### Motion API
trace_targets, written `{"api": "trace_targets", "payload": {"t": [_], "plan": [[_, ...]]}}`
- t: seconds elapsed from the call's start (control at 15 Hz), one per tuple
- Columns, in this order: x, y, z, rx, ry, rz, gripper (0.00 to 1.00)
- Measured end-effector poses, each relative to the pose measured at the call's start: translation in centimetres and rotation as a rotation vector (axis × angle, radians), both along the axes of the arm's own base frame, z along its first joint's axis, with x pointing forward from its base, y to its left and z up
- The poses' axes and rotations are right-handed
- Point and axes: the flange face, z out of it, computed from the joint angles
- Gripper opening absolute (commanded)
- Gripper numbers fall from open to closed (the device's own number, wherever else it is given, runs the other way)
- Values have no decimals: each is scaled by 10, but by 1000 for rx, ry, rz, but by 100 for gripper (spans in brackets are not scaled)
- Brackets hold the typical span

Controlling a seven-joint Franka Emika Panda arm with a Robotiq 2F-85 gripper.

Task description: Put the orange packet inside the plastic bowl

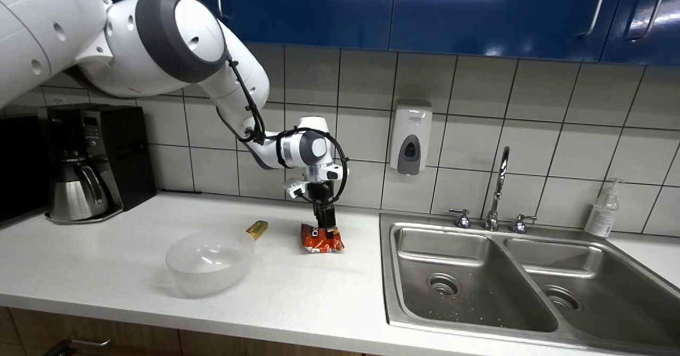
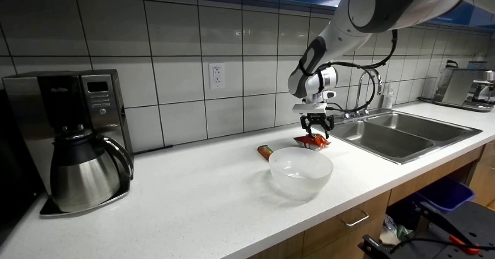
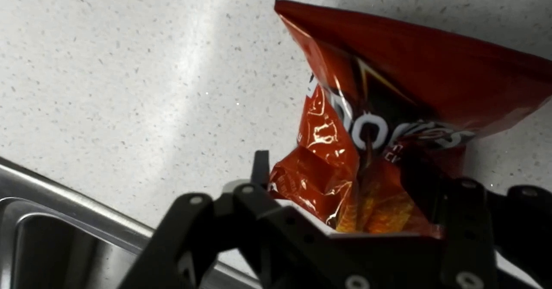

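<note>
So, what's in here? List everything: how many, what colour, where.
wall: one, grey, background
cabinets: several, blue, overhead
counter: one, white, along wall
sink: one, steel, in counter
faucet: one, chrome, behind sink
pump bottle: one, clear, near sink
dispenser: one, white, wall
outlet: at least one, white, wall
coffee maker: one, black-steel, counter
carafe: one, steel, in coffee maker
metal appliance: one, silver, beyond sink
bin: one, blue, under counter
drawers: several, brown, under counter
plastic bowl: one, translucent, counter
wrapped item: one, yellow-green, near bowl
orange packet: one, red-orange, between bowl and sink
arm: one, white, over counter
claw: one, black, open at packet
</note>
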Motion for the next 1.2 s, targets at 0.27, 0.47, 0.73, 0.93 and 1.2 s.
{"api": "trace_targets", "payload": {"t": [0.27, 0.47, 0.73, 0.93, 1.2], "plan": [[8, 0, 0, -4, 1, -1, 18], [13, 1, 1, -6, 0, 0, 0], [15, -1, 3, -6, 1, -4, 0], [16, -3, 7, -8, -8, -5, 0], [26, -3, 43, -20, -78, 17, 0]]}}
